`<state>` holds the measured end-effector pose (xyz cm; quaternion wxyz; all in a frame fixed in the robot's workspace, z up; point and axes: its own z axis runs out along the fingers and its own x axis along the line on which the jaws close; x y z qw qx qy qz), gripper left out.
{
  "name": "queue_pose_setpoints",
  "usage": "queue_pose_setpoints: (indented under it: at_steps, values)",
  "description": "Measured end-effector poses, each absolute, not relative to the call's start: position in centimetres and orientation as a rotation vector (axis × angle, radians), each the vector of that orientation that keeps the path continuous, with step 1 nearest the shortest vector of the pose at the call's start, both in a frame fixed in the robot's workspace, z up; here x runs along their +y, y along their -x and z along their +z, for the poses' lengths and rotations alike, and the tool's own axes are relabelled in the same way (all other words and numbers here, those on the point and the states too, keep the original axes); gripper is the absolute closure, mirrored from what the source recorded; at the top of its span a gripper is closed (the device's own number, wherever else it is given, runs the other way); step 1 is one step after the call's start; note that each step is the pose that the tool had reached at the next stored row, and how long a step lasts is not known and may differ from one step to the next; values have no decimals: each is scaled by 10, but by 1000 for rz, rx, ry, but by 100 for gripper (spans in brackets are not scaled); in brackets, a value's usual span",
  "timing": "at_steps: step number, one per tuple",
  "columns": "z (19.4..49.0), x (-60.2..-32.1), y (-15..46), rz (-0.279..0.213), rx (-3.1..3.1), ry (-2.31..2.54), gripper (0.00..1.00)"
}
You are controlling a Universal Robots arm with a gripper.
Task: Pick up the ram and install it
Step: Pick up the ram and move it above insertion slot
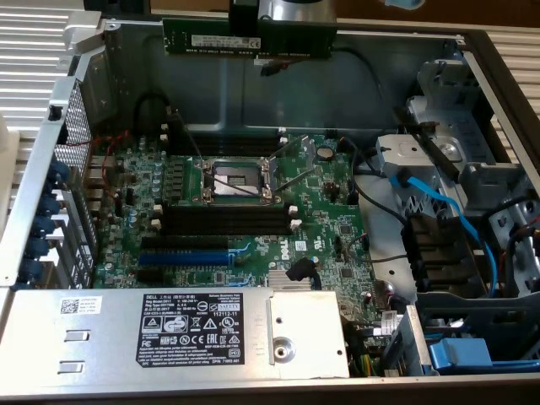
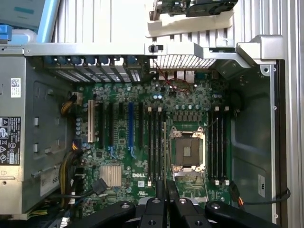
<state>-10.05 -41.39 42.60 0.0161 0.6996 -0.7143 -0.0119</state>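
Exterior view: the gripper (image 1: 268, 18) hangs at twelve o'clock, over the far wall of the open computer case (image 1: 253, 101), with its jaws clamped on the ram (image 1: 211, 40). The green stick lies level, its white label strip facing the camera. It is well above the motherboard (image 1: 325, 224) and touches nothing but the jaws. Near the picture's centre sits the CPU socket (image 1: 240, 177). Black memory slots (image 1: 224, 221) run just beside it at its six o'clock, and the blue expansion slot (image 1: 186, 257) lies further on toward seven o'clock. The labelled power supply (image 1: 202, 333) lies along the six o'clock edge, and blue cables (image 1: 439, 202) loop at three o'clock.

Wrist view: the gripper (image 2: 165, 190) looks straight down on the board with its fingers drawn close together. Between them there seems to be the stick's thin edge, though it is hard to make out. The fingertips hang near the CPU socket (image 2: 187, 152), roughly in line with the memory slots (image 2: 154, 142).
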Motion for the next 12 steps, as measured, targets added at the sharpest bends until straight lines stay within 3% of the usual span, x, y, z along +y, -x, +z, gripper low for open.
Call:
queue_pose_setpoints:
  at_steps: [12]
  values:
    - [423, -412, 102, -20, -2230, -2184, 87]
